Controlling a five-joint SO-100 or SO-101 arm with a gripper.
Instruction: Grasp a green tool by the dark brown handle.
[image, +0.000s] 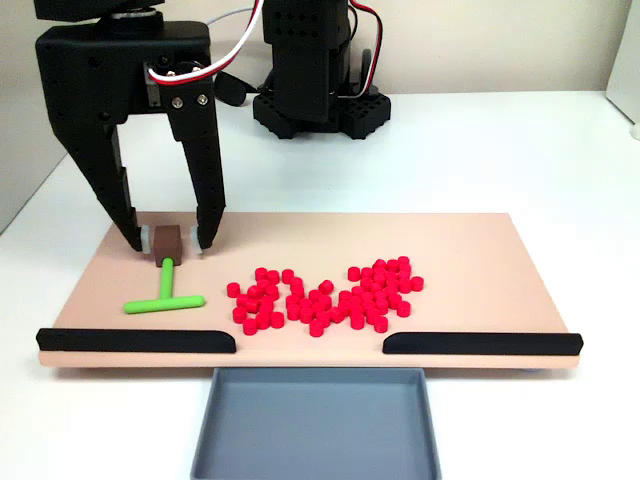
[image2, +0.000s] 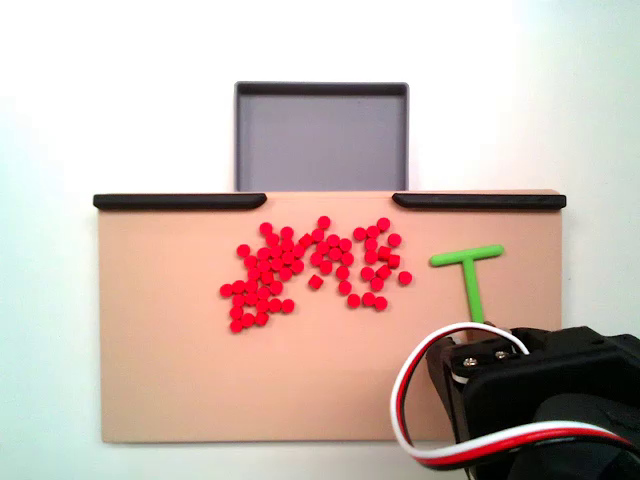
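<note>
Green T-shaped tool (image: 165, 291) of thin bright rods lies flat near the left end of the tan rectangular board (image: 480, 240) in a fixed view, its crossbar toward the board's front edge and its stem running back to the small dark brown cube handle (image: 167, 241). The black two-finger claw (image: 172, 244) stands upright over that cube, one fingertip on each side of it; at least one tip stands clear of the block, with a gap beside it, though contact on the other side is hard to confirm, so it is not clenched on the handle but merely straddling it. To the right, a loose heap of small red cylinders (image: 325, 298) spreads across the middle of the board. Two black strips (image: 137, 340) line the front edge, with a gap between them; a shallow grey rectangular tray (image: 316, 425) sits on the white counter (image: 560, 150) just in front of that gap. In another fixed view from above, the green tool (image2: 468, 272) shows right of the cylinders (image2: 315, 272), its stem ending beneath the black arm housing (image2: 545, 400).
</note>
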